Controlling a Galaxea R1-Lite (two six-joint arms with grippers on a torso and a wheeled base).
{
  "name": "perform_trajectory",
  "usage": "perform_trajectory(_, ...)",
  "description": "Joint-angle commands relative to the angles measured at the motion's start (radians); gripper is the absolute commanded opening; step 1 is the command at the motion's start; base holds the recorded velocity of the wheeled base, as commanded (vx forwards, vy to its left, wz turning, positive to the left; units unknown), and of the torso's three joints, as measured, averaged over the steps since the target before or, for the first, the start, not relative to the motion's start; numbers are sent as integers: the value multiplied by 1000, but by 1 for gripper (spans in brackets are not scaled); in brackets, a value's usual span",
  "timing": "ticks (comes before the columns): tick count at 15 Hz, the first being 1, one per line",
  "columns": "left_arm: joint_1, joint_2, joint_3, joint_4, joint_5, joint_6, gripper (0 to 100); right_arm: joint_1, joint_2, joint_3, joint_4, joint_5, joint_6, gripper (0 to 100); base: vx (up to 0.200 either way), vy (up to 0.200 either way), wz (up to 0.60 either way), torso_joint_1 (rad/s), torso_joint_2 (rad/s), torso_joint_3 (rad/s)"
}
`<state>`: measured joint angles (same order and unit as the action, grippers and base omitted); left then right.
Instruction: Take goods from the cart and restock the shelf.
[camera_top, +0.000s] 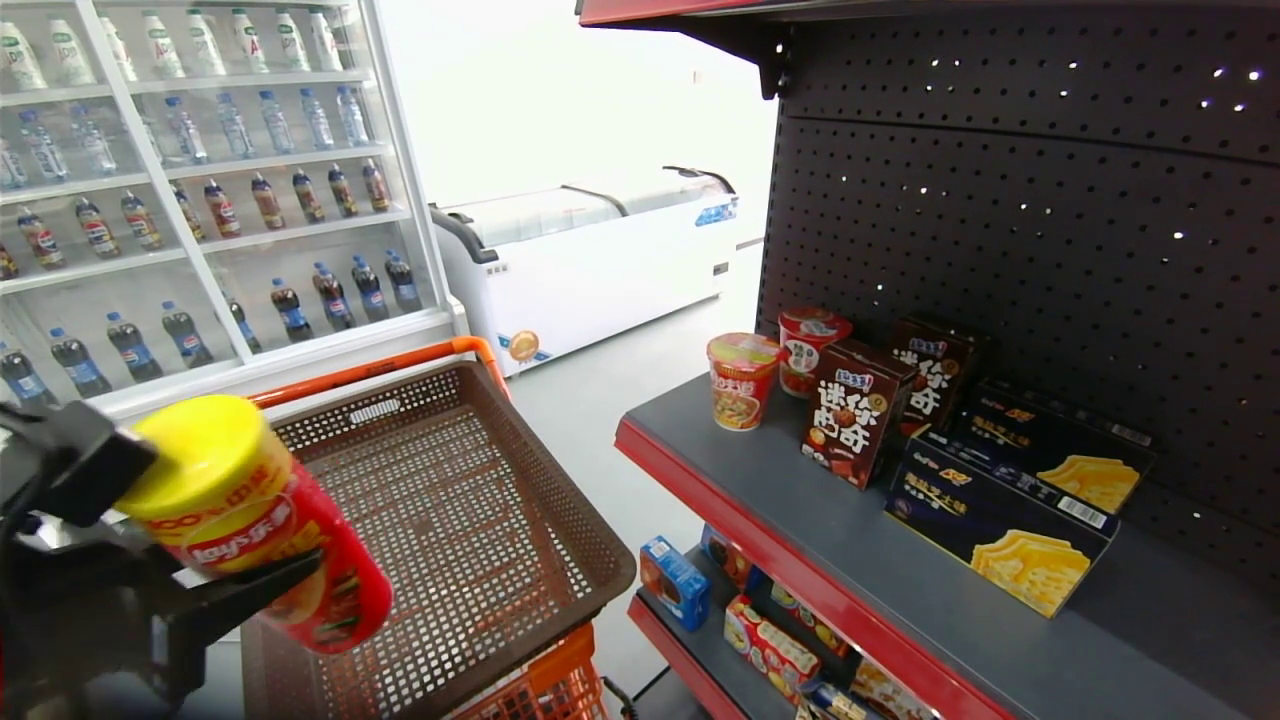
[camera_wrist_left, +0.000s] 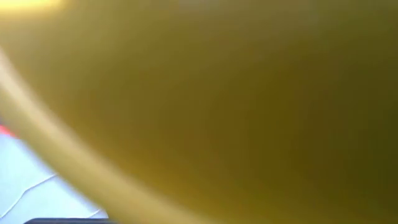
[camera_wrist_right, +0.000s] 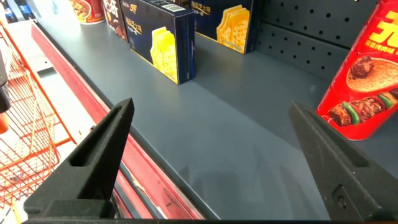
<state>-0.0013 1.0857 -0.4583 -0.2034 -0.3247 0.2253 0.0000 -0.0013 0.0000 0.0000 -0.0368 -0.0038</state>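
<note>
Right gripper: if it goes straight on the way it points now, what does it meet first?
Probably the bare grey shelf board, between the dark blue box and the red canister; depth is unclear.

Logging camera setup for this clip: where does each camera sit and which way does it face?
Head: robot's head, down at basket, shelf; left gripper holding can.
Left wrist: left arm, close against the can's yellow lid.
Right wrist: right arm, over shelf; open right gripper.
Shared: head and right wrist, blue boxes.
</note>
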Motion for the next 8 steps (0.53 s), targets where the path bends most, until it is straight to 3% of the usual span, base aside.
perform_trajectory(1, 40, -348, 99, 29, 19, -152, 0, 0, 1, 0, 0, 0, -1, 100, 0, 0, 0, 0, 0, 0)
perform_trajectory(2, 33, -405, 138, 12, 18, -170, 0, 0, 1, 0, 0, 0, -1, 100, 0, 0, 0, 0, 0, 0)
perform_trajectory(5, -17, -578, 216, 21, 21, -165, 0, 0, 1, 0, 0, 0, -1, 100, 0, 0, 0, 0, 0, 0)
perform_trajectory(8, -11, -718, 234, 53, 22, -164, 0, -2, 1, 0, 0, 3, -2, 100, 0, 0, 0, 0, 0, 0)
